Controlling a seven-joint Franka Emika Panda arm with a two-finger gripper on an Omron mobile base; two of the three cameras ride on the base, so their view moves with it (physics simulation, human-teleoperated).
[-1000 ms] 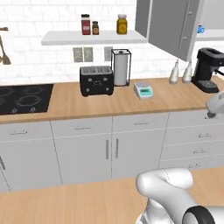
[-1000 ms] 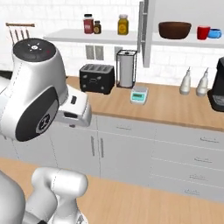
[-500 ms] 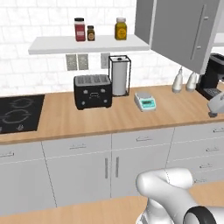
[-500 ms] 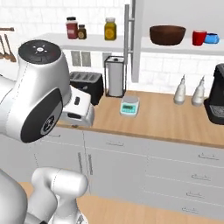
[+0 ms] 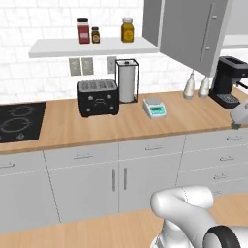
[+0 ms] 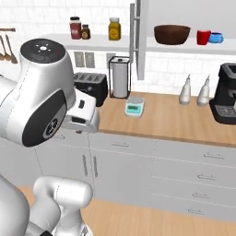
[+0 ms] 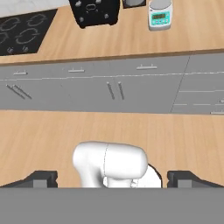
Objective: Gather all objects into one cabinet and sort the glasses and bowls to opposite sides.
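while the jaws stand wide open and hold nothing, the brown bowl [image 6: 172,34], red mug [image 6: 203,37] and blue cup [image 6: 215,38] sit on the cabinet shelf [image 6: 184,47]; its open door [image 5: 193,29] could catch the arm during a reach.

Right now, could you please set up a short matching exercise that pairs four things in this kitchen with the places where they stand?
Things:
1. dark brown bowl
2. yellow jar
3. toaster
4. coffee machine

Places:
A. on the open wall shelf, beside two smaller jars
B. on the counter, next to the hob
C. on the white shelf inside the open cabinet
D. at the counter's right end

Pairs: 1-C, 2-A, 3-B, 4-D
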